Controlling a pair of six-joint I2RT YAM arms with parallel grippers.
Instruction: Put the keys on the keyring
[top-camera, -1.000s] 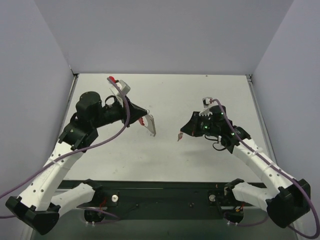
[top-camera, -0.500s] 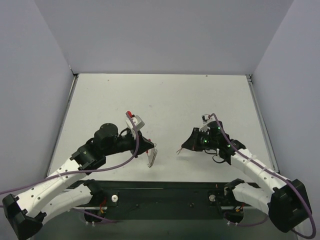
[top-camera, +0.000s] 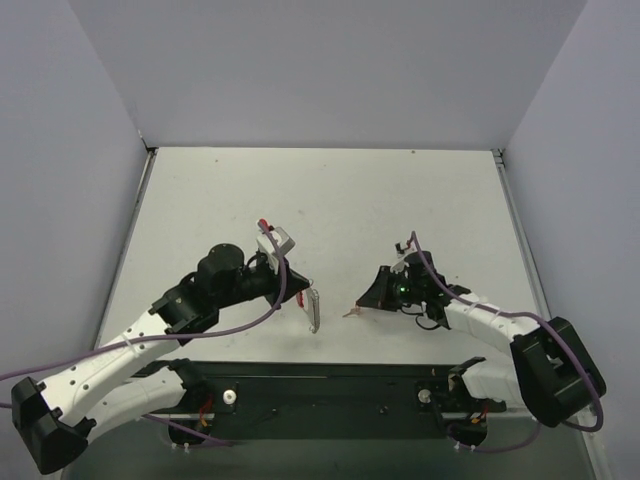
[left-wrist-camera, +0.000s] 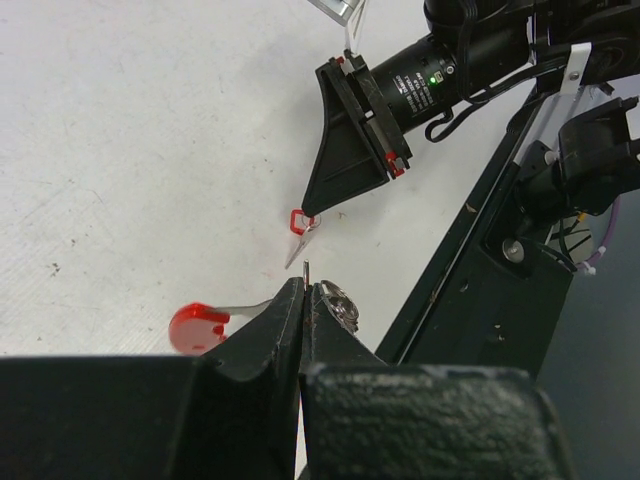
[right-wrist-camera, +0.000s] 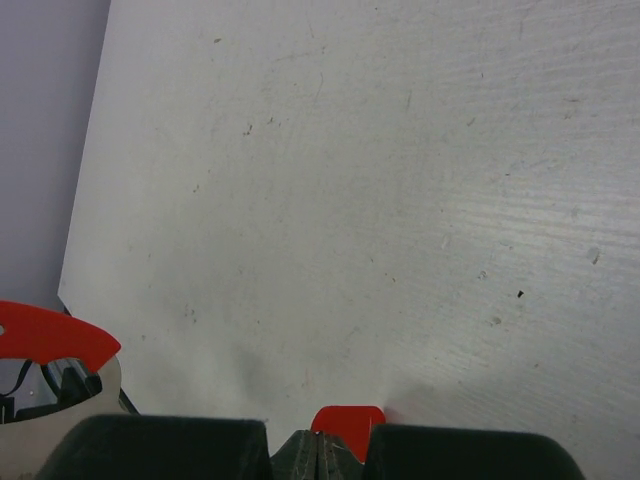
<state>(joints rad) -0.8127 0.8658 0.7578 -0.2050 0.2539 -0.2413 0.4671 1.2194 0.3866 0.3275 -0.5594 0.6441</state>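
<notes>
My left gripper (top-camera: 302, 298) (left-wrist-camera: 304, 290) is shut on the keyring. A thin metal edge sticks up between its tips, bunched silver chain (left-wrist-camera: 342, 306) lies against the right finger, and a red round piece (left-wrist-camera: 195, 325) hangs to the left. The keyring shows as a silver sliver (top-camera: 312, 312) in the top view and as a red and silver curve (right-wrist-camera: 50, 340) in the right wrist view. My right gripper (top-camera: 366, 300) (right-wrist-camera: 318, 442) is shut on a small key (left-wrist-camera: 299, 232) with a red head (right-wrist-camera: 348, 418), its silver blade pointing at the left gripper, a short gap apart.
Both grippers hover over the white table (top-camera: 330, 200), the right one low and the left one higher, close to its near edge. The black base rail (top-camera: 330, 385) (left-wrist-camera: 480, 270) runs right beside them. Grey walls enclose the table on three sides.
My left arm swung from mid-table toward the near edge and toward the right gripper, carrying the keyring. My right gripper came nearer and lower with the key. The gap between them is smaller.
</notes>
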